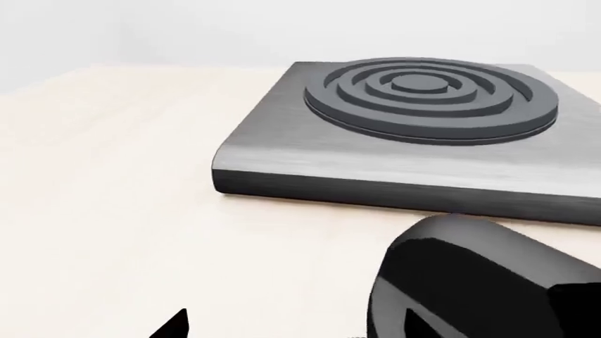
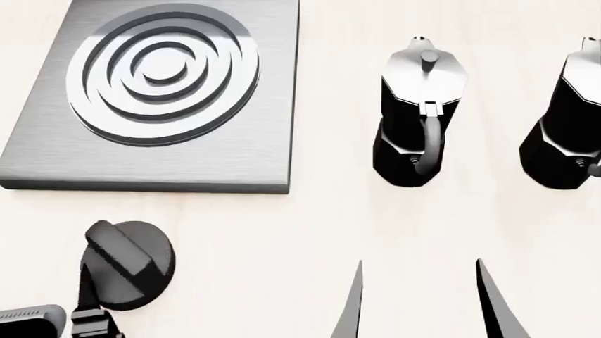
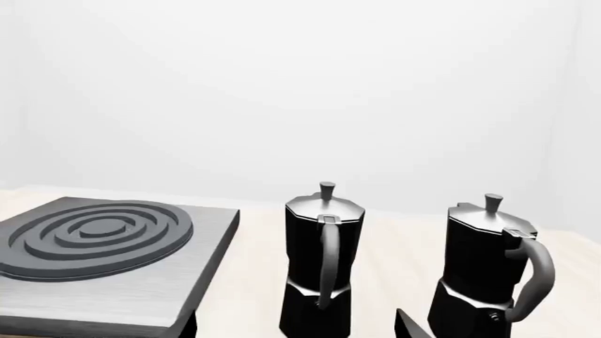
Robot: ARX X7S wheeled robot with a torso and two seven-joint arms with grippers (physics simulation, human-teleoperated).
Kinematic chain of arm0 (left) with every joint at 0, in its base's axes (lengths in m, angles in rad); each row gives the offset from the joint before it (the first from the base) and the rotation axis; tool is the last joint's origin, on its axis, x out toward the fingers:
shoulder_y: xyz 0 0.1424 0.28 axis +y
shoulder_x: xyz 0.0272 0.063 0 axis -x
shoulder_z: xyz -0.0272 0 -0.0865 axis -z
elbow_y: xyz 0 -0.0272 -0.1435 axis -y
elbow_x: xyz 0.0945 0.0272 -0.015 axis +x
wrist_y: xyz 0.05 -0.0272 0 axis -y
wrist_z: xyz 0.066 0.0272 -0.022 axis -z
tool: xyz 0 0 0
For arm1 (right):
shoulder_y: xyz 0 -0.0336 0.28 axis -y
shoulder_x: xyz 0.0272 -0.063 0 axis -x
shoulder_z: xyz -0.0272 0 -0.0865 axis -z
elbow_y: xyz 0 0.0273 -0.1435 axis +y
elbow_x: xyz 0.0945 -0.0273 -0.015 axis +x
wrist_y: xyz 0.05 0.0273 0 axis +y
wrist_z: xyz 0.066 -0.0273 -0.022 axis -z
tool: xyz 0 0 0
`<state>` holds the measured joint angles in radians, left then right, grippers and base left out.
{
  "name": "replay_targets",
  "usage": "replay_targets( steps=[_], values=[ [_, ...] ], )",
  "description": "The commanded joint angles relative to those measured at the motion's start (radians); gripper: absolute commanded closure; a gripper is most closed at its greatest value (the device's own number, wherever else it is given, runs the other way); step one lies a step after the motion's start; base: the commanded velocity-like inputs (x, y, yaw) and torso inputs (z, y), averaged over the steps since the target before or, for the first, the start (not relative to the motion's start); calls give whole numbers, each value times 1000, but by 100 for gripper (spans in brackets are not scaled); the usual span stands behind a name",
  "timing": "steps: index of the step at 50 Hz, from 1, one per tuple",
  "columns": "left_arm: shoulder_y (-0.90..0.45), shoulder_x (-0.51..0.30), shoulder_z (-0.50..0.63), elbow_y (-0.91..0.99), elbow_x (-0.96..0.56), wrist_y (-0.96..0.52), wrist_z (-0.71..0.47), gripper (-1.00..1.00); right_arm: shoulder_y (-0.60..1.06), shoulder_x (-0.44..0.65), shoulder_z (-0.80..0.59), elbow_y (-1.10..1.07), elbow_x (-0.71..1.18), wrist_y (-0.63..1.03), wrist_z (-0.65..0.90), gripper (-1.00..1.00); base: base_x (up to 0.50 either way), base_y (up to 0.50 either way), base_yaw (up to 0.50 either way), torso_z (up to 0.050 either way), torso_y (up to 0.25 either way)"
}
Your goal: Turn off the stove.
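Note:
The stove's brushed-grey plate (image 2: 160, 162) with its ringed burner (image 2: 165, 70) lies at the far left of the head view. Its round black ridged knob (image 2: 131, 264) sits on the table in front of the plate. My left gripper (image 2: 61, 320) is at the knob's near-left side. In the left wrist view this gripper (image 1: 295, 327) is open. One fingertip (image 1: 418, 325) stands in front of the knob (image 1: 469, 274) and the other over bare table, so the knob is not between them. My right gripper (image 2: 420, 303) is open over bare table, right of the knob.
Two black-and-silver moka pots stand right of the plate, one (image 2: 420, 120) ahead of the right gripper and another (image 2: 568, 127) at the right edge. In the right wrist view the nearer pot (image 3: 319, 260) stands just beyond the open right gripper (image 3: 298, 327).

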<state>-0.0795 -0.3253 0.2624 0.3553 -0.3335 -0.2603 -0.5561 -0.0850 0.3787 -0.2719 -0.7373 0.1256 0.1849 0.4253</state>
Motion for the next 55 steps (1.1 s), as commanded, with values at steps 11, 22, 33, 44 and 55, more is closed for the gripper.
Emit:
replay_targets(
  steps=[11,22,33,44,55],
  values=[
    [-102,15,-10,-171,-22,-28,10,-100,2,5,-3,-1,3,-3,5,-100,0,0,0,-2,-3],
    [-111,4,-6,-168,18,-7,-13,-100,-1,9,-5,-3,5,-4,8,-100,0,0,0,0,-2],
    [-83,-19,-13,-100,25,-14,-34,-100,-1,12,-6,-1,7,-6,10,-100,0,0,0,-1,-1],
    [-59,-41,-21,-39,60,4,-66,-100,1,15,-13,1,7,-5,10,-100,0,0,0,0,0],
    [-41,-59,-41,18,73,15,-92,-100,5,15,-22,6,6,-6,9,-100,0,0,0,0,0]
  ],
)
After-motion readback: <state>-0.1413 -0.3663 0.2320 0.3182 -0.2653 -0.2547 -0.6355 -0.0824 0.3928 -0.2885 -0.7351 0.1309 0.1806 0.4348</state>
